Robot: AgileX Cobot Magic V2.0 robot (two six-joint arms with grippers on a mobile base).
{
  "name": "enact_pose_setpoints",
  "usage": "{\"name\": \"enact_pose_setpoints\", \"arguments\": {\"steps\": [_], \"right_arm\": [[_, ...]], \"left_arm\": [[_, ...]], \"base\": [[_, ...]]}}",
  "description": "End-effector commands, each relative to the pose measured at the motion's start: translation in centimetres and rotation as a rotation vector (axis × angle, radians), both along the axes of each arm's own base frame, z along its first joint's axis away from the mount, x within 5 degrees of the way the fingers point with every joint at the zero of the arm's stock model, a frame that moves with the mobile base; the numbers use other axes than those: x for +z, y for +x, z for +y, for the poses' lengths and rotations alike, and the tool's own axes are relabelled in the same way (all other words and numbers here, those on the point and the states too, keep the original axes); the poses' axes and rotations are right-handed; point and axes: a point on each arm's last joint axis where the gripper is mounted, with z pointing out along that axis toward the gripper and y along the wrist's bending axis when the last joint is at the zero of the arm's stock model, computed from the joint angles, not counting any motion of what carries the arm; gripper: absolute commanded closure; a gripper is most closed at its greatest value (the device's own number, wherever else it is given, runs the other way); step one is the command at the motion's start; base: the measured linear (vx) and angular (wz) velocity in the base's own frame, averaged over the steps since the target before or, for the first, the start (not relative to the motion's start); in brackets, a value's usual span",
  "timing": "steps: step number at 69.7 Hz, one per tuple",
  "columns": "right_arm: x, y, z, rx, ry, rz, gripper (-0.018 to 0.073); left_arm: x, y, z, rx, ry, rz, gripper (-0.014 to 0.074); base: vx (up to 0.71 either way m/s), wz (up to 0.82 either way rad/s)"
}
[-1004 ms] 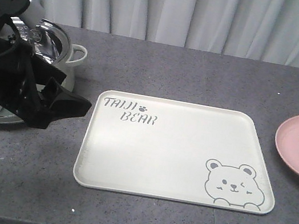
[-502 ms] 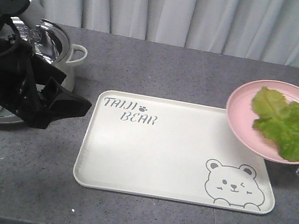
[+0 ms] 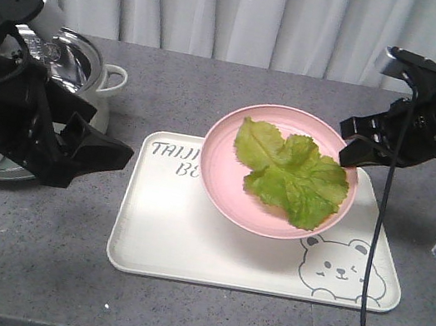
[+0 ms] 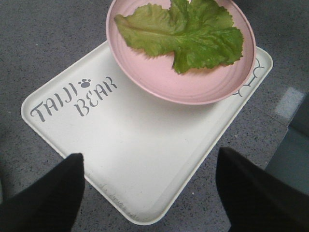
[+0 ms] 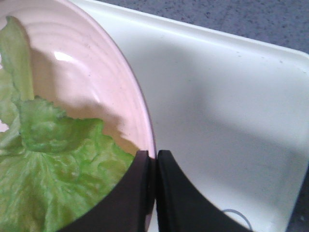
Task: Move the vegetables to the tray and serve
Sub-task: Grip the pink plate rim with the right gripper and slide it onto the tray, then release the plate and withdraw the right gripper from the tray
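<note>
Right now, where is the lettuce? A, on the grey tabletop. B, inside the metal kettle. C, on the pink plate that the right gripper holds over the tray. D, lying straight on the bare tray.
C: the lettuce lies on the pink plate, whose rim the right gripper pinches shut, and the plate casts a shadow on the tray beneath it.

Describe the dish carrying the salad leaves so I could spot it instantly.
Find the grey countertop, then the big cream-white rectangular plastic tray with a bear drawing. Over its middle is the round pink plate, the only pink, circular thing there, carrying crinkled green lettuce leaves.
</note>
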Motion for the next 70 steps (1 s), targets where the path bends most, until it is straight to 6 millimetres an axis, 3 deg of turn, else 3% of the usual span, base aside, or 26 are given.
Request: {"name": "enact_pose_setpoints", "arguments": {"steps": [1,16,37,47,60,70], "right_arm": [[2.5,-0.3,1.0,-0.014,0.033,-0.094,0.0564],[-0.8,1.0,2.3,-0.020,0.022,0.015,0.0561],[-4.3,2.7,2.4,-0.037,0.001,0.085,0.0546],[-4.7,2.8,2.3,-0.042,-0.008,0.099,0.0482],[-4.7,2.7,2.2,-0.043,-0.015,0.101,0.0312],[-3.2,2.4,1.9,-0.029,-0.044,0.072,0.0215]], "left_arm": [[1.9,-0.3,0.0,0.023,-0.065,-0.064,0.0063],[1.9,-0.3,0.0,0.023,-0.065,-0.064,0.0063],[1.9,-0.3,0.0,0.024,-0.065,-0.065,0.0063],[1.9,-0.3,0.0,0.024,-0.065,-0.065,0.0063],[1.9,-0.3,0.0,0.024,-0.065,-0.065,0.0063],[1.9,-0.3,0.0,0.023,-0.065,-0.064,0.0063]], "base": [[0.00,0.00],[0.00,0.00],[0.00,0.00],[0.00,0.00],[0.00,0.00],[0.00,0.00]]}}
